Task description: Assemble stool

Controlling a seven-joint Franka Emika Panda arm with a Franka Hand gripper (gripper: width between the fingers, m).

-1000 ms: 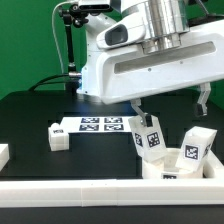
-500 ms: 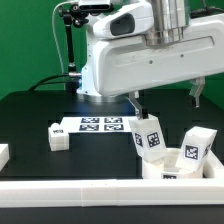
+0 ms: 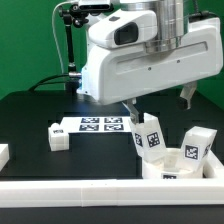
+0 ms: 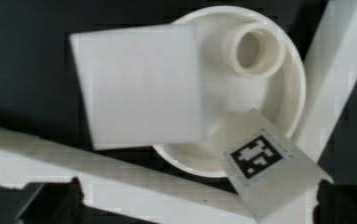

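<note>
The fingers (image 3: 134, 108) hang spread wide and hold nothing, poised just above the cluster in the lower right of the exterior view. There the seat (image 3: 152, 168) lies on the table (image 3: 30, 115) with its hollow side up. The wrist view shows a raised rim around it and a round socket (image 4: 249, 47) in its face. Two legs crowd it. The tagged leg (image 3: 150, 138) stands at the seat's left rim, and the second leg (image 3: 197, 145) leans in from the right. Whether either sits in a socket cannot be told. The loose leg (image 3: 57, 137) lies well apart at centre left, just beside the marker board (image 3: 100, 125).

The parts look like hard, smooth plastic, so they are probably light, stiff and somewhat slippery. A leg likely takes best across two flat opposite faces near its middle, so it does not twist out of the pinch. The seat looks too broad to span, so only its rim wall offers a hold. Being light, it may slide or tip if nudged.

The border rail (image 3: 100, 190) runs along the bottom of the frame, close in front of the seat, leaving little room on that side. The two legs also hem in any descent onto the seat. Open table lies toward the left, around the loose leg.
</note>
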